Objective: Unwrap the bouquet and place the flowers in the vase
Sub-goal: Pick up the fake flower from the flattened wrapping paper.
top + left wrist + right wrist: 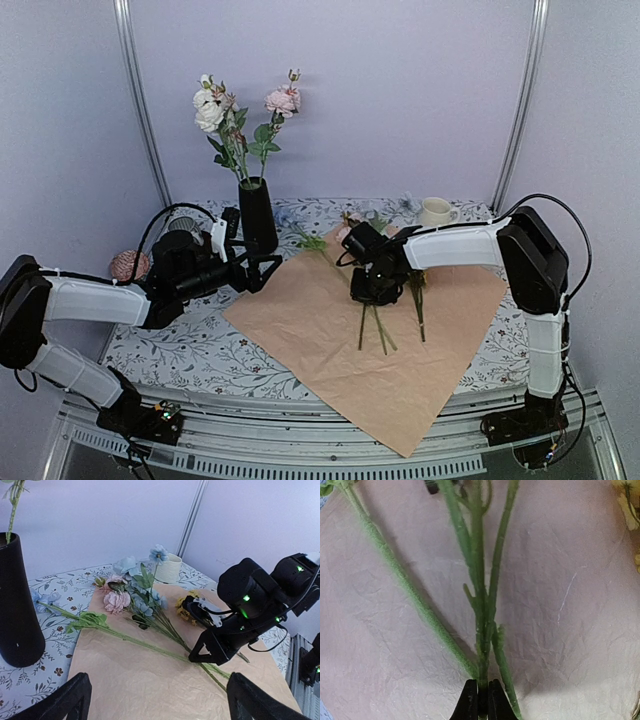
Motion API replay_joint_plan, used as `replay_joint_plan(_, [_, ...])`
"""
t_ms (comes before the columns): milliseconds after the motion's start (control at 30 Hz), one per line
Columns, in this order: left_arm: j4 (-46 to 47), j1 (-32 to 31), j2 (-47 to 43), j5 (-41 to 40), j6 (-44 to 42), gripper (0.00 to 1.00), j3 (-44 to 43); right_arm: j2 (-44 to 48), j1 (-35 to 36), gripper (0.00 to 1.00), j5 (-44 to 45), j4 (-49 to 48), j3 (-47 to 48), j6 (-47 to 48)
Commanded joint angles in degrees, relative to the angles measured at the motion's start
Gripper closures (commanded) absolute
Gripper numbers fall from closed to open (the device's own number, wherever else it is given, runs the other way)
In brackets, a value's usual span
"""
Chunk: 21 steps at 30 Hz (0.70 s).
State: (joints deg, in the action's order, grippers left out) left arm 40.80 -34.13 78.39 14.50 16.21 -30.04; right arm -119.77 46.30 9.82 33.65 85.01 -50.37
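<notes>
Our right claw point(481, 691) pinches green flower stems point(482, 605) at the bottom of its wrist view, over tan paper point(370, 360). Our left claw point(268, 272) gapes empty, centre-left, beside the black vase point(257, 215) holding white and pink flowers point(212, 110).

White-shelled arms point(455, 247) — black joints point(535, 255), black jaws, small green lights point(246, 598)
</notes>
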Motion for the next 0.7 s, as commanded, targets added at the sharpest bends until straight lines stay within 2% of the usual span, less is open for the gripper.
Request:
replay_joint_plan(0, [-0.8,-0.9,-0.6,-0.2,-0.7,0.04,-0.9,1.0,-0.5,0.97,1.9,0.4,0.1,-1.1])
replay_joint_plan(400, [-1.0,-1.1,-0.9,-0.4,-0.9,0.03,-0.9,19.9,-0.5,0.97,11.0,-7.9,-12.6,-2.4])
replay_joint_plan(567, [-1.0,-1.3,-1.0,-0.8,-0.9,0.04,-0.8,26.3,-0.4,0.97,11.3,-13.6,-16.4,4.3])
replay_joint_plan(667, [-0.5,-1.3,-1.5,-1.1,-0.9,0.03,-0.3,31.8,-0.4,0.98,9.0,-21.7,-21.7,9.5])
